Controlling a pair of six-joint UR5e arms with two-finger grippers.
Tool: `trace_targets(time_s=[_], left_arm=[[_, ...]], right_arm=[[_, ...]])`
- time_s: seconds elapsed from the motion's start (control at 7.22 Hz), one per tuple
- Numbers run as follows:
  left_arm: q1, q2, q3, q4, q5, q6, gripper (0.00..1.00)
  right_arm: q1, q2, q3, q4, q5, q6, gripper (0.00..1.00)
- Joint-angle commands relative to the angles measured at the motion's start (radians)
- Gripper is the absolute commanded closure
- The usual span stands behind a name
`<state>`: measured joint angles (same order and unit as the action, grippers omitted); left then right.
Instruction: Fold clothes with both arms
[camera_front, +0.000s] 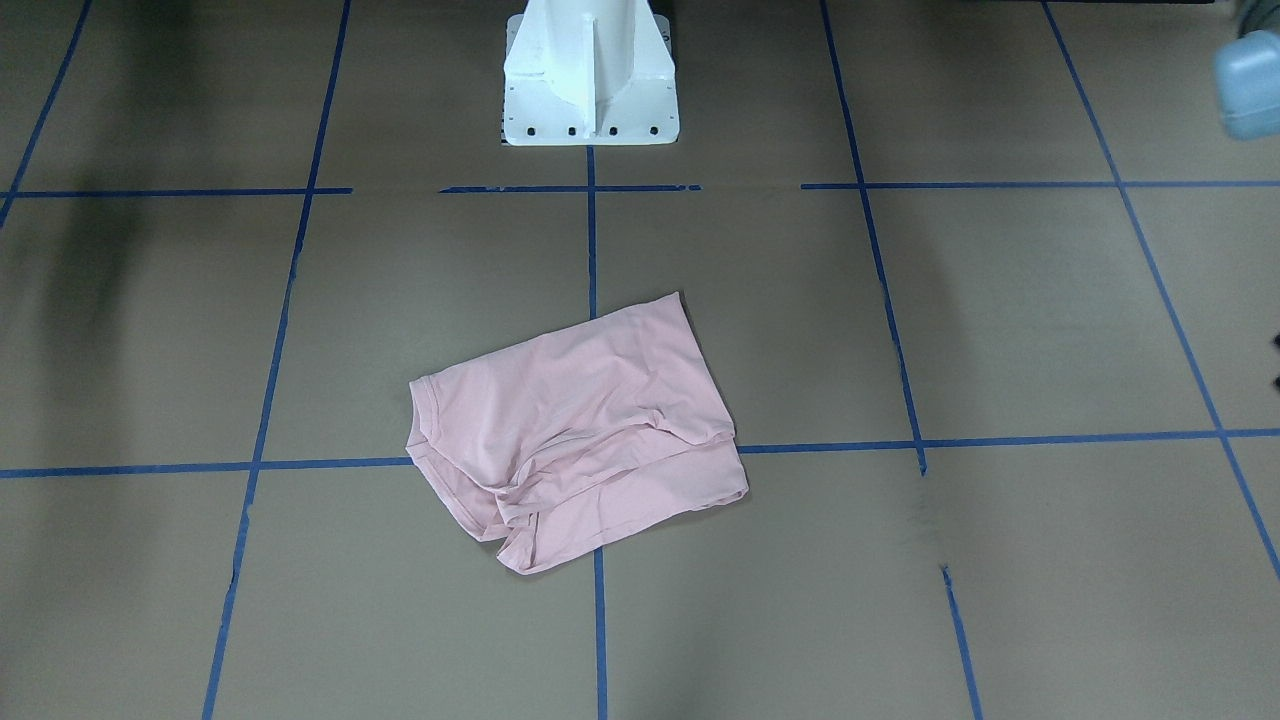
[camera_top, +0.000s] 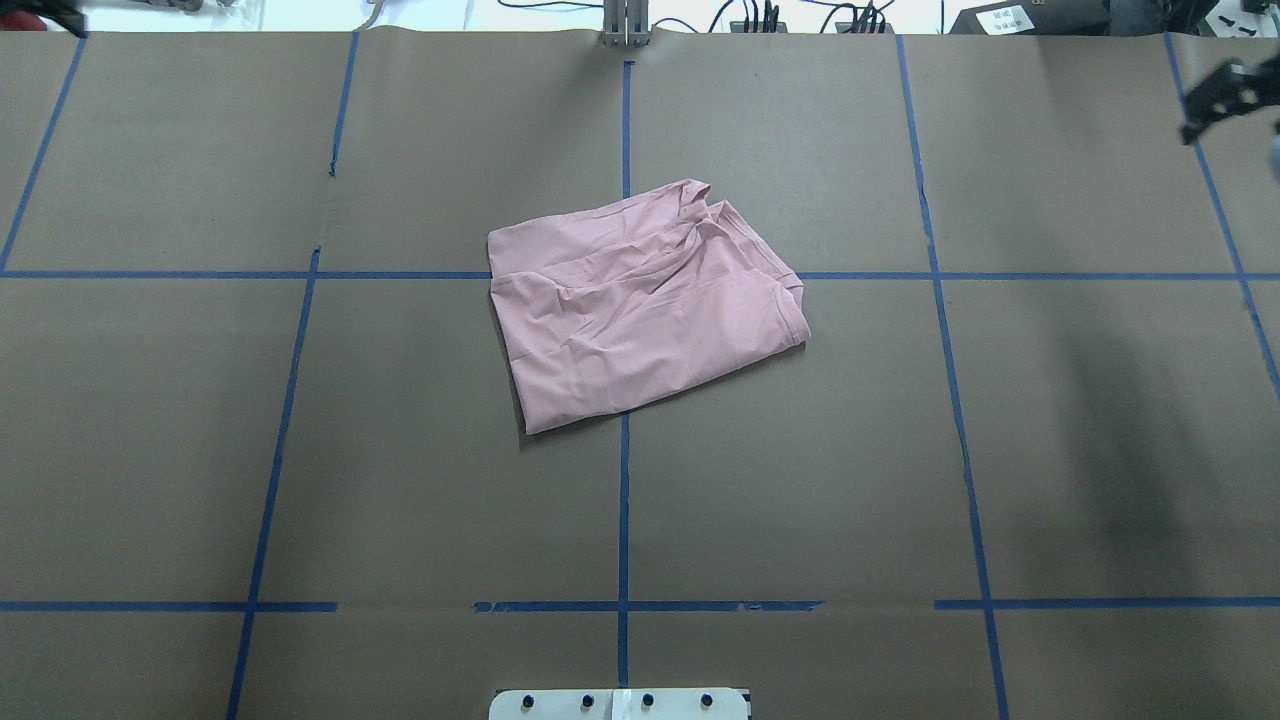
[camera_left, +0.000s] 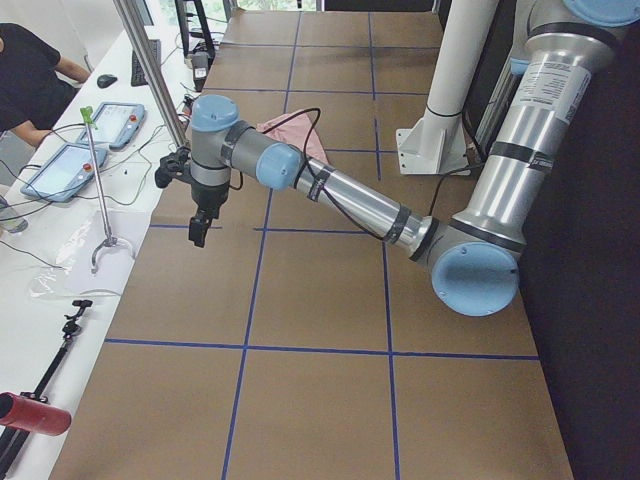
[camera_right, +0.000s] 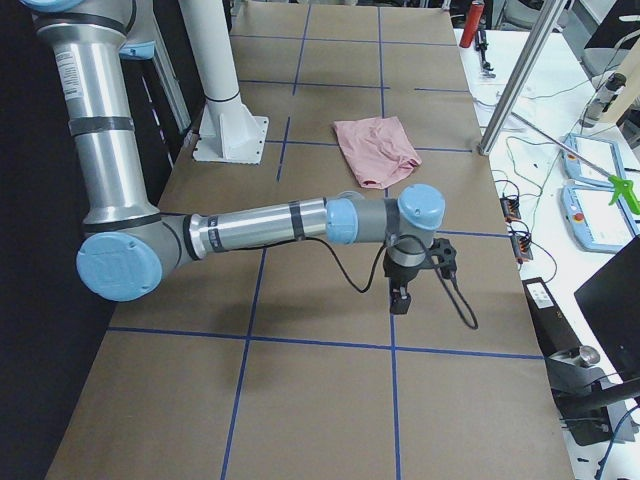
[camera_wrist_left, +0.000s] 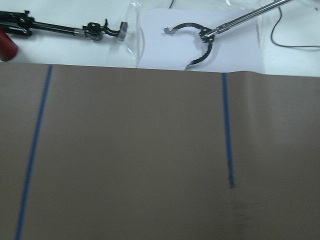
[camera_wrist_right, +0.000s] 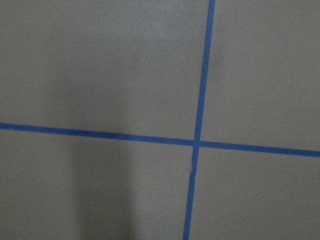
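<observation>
Shirt (camera_top: 640, 310) sits right in the middle of the counter (camera_top: 300, 450). It's pale pink, folded into a rough, rumpled rectangle, and lies slightly askew across the crossing of the blue tape (camera_top: 624, 500) lines. From the front view the shirt (camera_front: 580, 420) shows a hemmed edge on one side and creased layers bunched towards the operators' end. Nothing is touching it. The white pedestal (camera_front: 590, 80) stands on the robot's side, well apart from the cloth.

Out to the ends now. The left arm (camera_left: 350, 205) is stretched across its end of the counter, and the left pincer (camera_left: 200, 230) hangs fingers-down over bare brown paper near the operators' edge, far from the shirt (camera_left: 285, 128). Whether its fingers are spread or closed, I cannot tell from here. Its wrist camera sees paper, two tape lines and, past the counter's edge, a grabber (camera_wrist_left: 195, 42) lying on a white surface.

On the other end, the right arm (camera_right: 260, 225) reaches out low and level, and the right pincer (camera_right: 400, 298) points down above the counter, well clear of the shirt (camera_right: 375, 150). Only a dark sliver of it shows in the overhead corner, so I cannot tell its opening either. Its wrist camera shows just a tape crossing.
</observation>
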<state>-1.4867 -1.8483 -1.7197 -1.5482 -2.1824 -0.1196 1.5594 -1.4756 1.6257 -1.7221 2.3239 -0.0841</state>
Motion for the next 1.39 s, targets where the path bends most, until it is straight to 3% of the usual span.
trace_targets(time_s=[0.0, 0.14, 0.42, 1.25], left_arm=[[-0.113, 0.143, 0.003, 0.007, -0.064, 0.361, 0.00], [-0.121, 0.223, -0.015, -0.018, -0.091, 0.362, 0.00], [-0.113, 0.259, 0.080, -0.168, -0.051, 0.370, 0.00], [-0.049, 0.258, 0.135, -0.152, -0.059, 0.360, 0.00]], right_arm=[[0.153, -0.170, 0.013, 0.001, 0.034, -0.196, 0.00], [0.154, -0.179, 0.019, 0.007, 0.040, -0.183, 0.00], [0.154, -0.184, 0.023, 0.007, 0.032, -0.175, 0.00], [0.151, -0.178, 0.009, 0.007, 0.035, -0.148, 0.00]])
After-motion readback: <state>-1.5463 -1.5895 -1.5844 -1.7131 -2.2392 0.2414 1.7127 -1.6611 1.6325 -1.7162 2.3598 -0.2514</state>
